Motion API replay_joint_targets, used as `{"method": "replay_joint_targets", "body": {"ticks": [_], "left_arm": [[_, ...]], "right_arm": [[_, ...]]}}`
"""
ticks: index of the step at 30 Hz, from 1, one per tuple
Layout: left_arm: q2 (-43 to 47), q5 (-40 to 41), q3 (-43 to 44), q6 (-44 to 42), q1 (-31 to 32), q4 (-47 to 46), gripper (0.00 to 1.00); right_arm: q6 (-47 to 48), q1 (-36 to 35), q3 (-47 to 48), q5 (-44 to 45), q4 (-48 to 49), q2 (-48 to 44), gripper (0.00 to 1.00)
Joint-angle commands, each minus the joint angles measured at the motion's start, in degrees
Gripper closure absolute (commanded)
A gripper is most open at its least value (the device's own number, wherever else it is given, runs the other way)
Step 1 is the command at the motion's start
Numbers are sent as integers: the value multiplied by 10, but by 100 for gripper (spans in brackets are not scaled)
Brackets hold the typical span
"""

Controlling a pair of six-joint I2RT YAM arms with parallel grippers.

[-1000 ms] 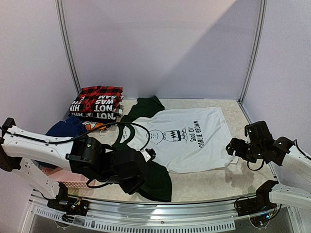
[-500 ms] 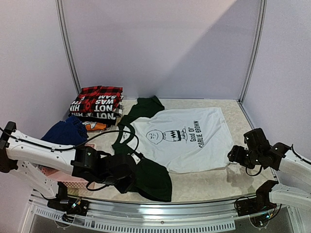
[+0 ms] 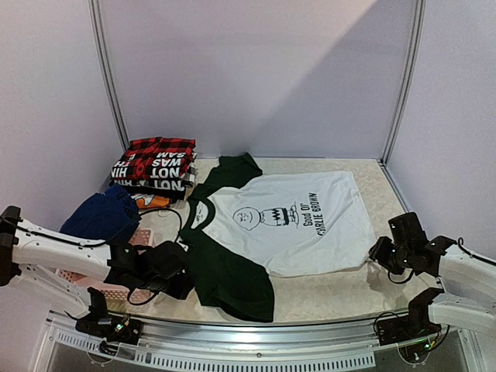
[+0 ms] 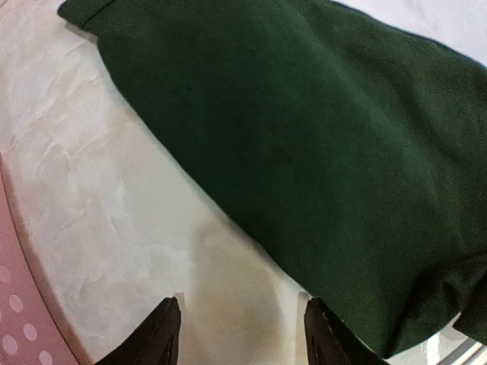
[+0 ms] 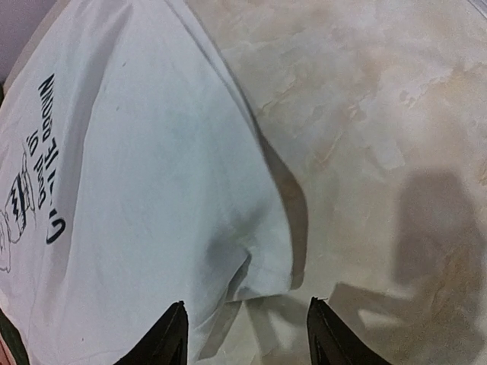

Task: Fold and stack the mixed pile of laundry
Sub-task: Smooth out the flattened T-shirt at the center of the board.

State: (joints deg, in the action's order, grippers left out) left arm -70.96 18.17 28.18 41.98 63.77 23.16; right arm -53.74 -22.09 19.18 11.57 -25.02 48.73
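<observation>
white printed T-shirt with dark green sleeves (image 3: 298,225) flat on beige marbled table (image 3: 333,291), frame centre. left tool (image 4: 240,334) half open, empty, beside shirt. right tool (image 5: 243,334) half open at hem corner, nothing gripped.

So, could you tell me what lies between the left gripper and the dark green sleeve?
Only bare table between the left gripper and sleeve, seen in the left wrist view.

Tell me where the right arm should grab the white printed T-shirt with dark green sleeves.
Pinch the near hem corner of the white T-shirt, coming low from the right: the shirt lies flat, but that corner puckers slightly off the tabletop.
</observation>
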Motion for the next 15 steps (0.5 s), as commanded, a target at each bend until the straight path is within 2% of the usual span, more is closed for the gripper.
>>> {"method": "replay_joint_targets", "body": {"ticks": [1, 6, 15], "left_arm": [[23, -21, -34, 14, -49, -97, 43], [3, -32, -41, 6, -86, -151, 43], [-59, -58, -33, 4, -105, -232, 47]], "right_arm": [[7, 47, -29, -65, 77, 22, 50], [3, 50, -26, -57, 98, 47, 64], [2, 52, -32, -62, 137, 94, 77]]}}
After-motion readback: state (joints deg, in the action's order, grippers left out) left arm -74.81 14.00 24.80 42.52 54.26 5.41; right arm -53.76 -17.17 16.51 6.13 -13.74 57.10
